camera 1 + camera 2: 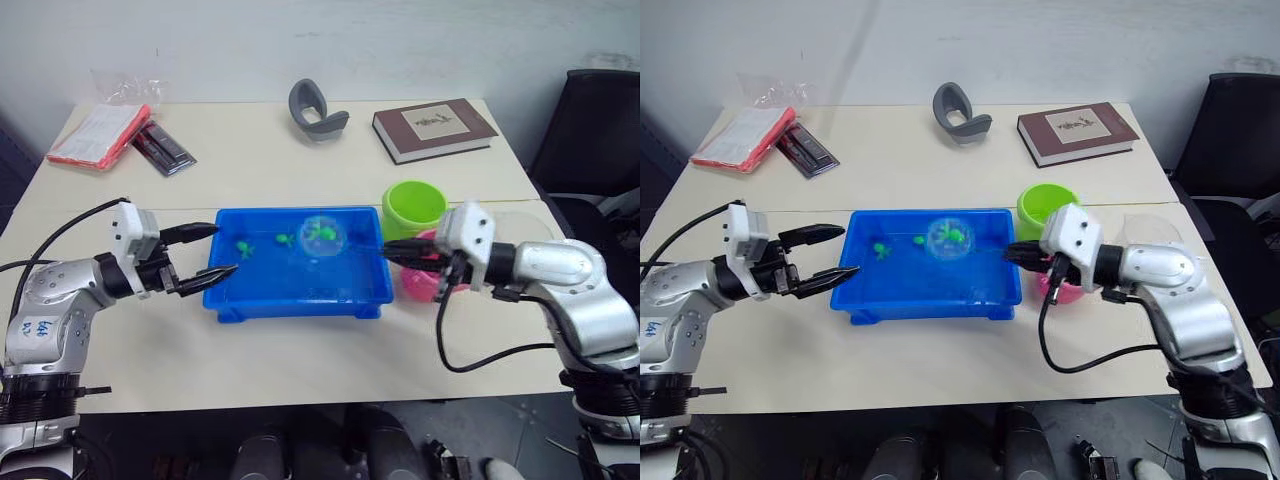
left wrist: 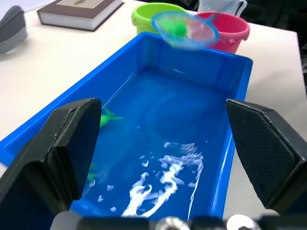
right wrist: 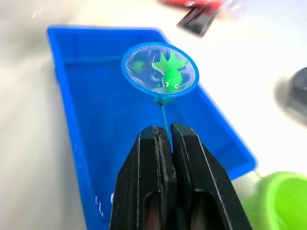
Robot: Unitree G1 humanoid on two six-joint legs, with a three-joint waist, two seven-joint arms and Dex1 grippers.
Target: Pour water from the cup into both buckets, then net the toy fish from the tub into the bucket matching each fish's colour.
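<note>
The tub [image 1: 296,290] lies between the arms, with the green bucket [image 1: 413,207] just beyond its right end. The right gripper [image 3: 163,136], clamped on the net [image 3: 159,71] handle, holds a green fish [image 3: 169,76] above the water, its handle running along the tub toward that bucket. The left gripper [image 1: 212,252] hangs agape at the left end.

The blue tub [image 1: 298,290] sits centre frame, water inside, small green fish [image 1: 243,247] at its far left. The net [image 3: 159,70] hangs above the tub's far side — one green fish [image 3: 169,74] in its mesh. Lime bucket [image 1: 413,207] and pink bucket [image 1: 422,283] stand right of the tub.
</note>
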